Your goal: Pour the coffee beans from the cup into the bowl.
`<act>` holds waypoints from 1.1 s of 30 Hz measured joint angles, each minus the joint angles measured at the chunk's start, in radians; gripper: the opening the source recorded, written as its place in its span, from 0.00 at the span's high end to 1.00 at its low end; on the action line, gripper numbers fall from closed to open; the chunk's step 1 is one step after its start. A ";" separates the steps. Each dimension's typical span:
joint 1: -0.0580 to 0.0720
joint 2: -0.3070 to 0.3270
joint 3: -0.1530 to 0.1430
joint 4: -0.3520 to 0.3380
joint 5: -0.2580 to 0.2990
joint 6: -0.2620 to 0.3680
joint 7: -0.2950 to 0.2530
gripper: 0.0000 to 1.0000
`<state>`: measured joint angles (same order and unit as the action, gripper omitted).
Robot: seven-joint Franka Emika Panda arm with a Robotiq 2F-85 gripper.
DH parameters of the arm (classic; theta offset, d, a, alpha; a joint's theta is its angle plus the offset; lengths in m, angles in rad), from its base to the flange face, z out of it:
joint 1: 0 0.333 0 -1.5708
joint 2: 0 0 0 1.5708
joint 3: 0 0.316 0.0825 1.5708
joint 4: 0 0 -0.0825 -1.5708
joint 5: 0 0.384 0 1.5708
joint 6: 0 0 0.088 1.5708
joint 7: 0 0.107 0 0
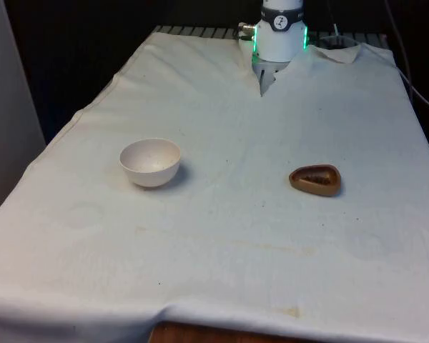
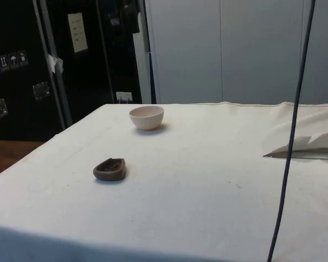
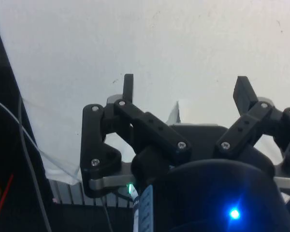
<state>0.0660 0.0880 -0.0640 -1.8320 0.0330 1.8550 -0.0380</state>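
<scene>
Pincer (image 3: 183,89) spread apart above bare white cloth (image 1: 222,128), with white bowl (image 1: 150,161) and brown cup (image 1: 315,179) of barely discernible beans well away from its 2 fingers.

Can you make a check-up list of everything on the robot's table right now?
Surface: white cloth over the table, faint stains, wooden edge showing at the near side.
Job's things: small brown teardrop-shaped cup holding dark coffee beans, upright at the front view's right; empty cream round bowl at the front view's left, well apart from it.
Clutter: nothing seen.
Gripper: black two-finger gripper open, holding nothing, above bare cloth.
Cables: dark cable hanging in the side view.
Surroundings: dark cabinets, pale wall panels.
</scene>
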 measured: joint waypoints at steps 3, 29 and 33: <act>0.001 0.007 0.011 -0.002 0.000 0.011 0.015 0.00; 0.001 -0.001 0.102 -0.136 -0.001 0.210 0.126 0.00; 0.001 -0.002 0.118 -0.160 -0.003 0.247 0.142 0.00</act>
<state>0.0670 0.0860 0.0540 -1.9920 0.0300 2.1020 0.1040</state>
